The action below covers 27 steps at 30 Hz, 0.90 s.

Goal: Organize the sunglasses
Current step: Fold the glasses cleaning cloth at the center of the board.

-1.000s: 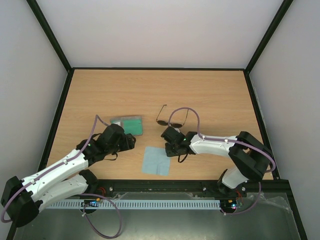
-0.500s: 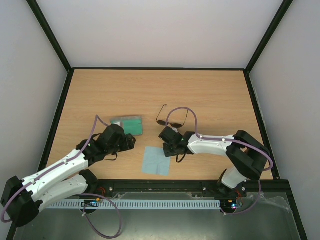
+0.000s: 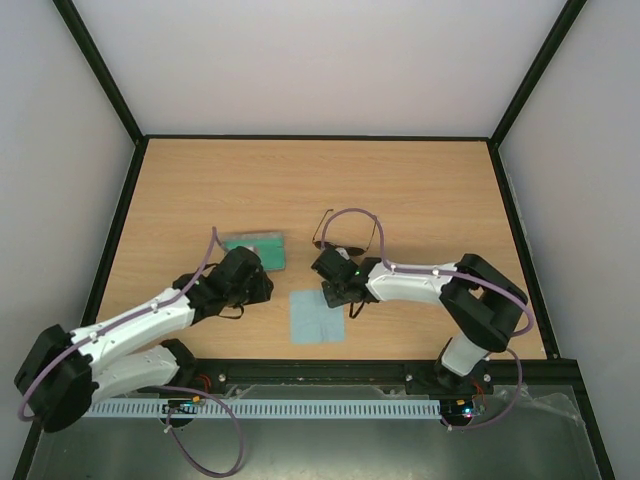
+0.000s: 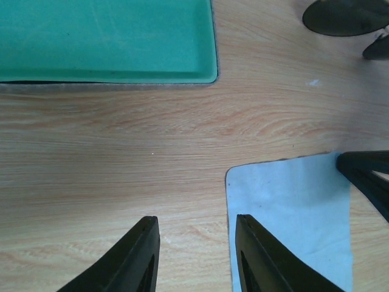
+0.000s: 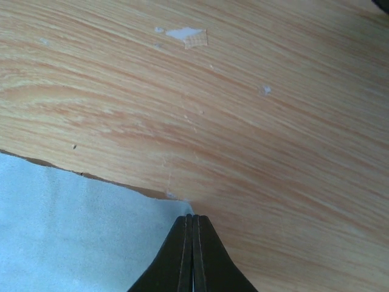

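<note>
Now | right jaws pinched on flat pale-blue cloth (image 5: 73, 231) corner | left jaws apart above woodgrain table (image 4: 121, 152)

"Did the left wrist view catch the whole case (image 4: 106, 36)?"

"No. The top and left edges cut it, and past the cloth (image 4: 292, 219) only clipped bits of the sunglasses (image 4: 343, 15) showed."

"And from above?"

"The left arm (image 3: 140, 325) overlapped the case. A cable (image 3: 350, 211) crossed the sunglasses. The right tool (image 5: 193, 228), at the cloth's corner, sat hidden under its wrist."
</note>
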Tool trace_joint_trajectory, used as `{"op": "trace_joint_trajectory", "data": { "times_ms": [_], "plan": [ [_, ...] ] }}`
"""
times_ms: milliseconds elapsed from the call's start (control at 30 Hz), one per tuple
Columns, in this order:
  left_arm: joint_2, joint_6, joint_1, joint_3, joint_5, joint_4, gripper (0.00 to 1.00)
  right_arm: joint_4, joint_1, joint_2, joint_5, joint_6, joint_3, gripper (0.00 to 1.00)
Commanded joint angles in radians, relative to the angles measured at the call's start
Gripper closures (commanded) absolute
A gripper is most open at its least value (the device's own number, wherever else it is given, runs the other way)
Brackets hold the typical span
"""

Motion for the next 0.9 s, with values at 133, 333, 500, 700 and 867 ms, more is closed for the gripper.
{"op": "trace_joint_trajectory", "data": {
  "times_ms": [133,333,500,700,867],
  "plan": [
    [0.168,0.033,-0.028,0.032,0.027,0.135,0.69,0.039,-0.061,0.026,-0.011,-0.126,0.017,0.99],
    [0.26,0.028,-0.058,0.068,0.016,0.19,0.61,0.054,-0.074,0.031,-0.03,-0.149,0.025,0.99],
    [0.345,0.033,-0.095,0.119,-0.03,0.195,0.55,0.066,-0.073,0.022,-0.045,-0.141,0.011,0.99],
    [0.43,0.032,-0.126,0.153,-0.073,0.201,0.69,0.065,-0.074,0.017,-0.051,-0.136,0.008,0.99],
    [0.464,0.028,-0.142,0.158,-0.094,0.193,0.76,0.065,-0.074,0.003,-0.057,-0.129,0.003,0.99]
  ]
}}
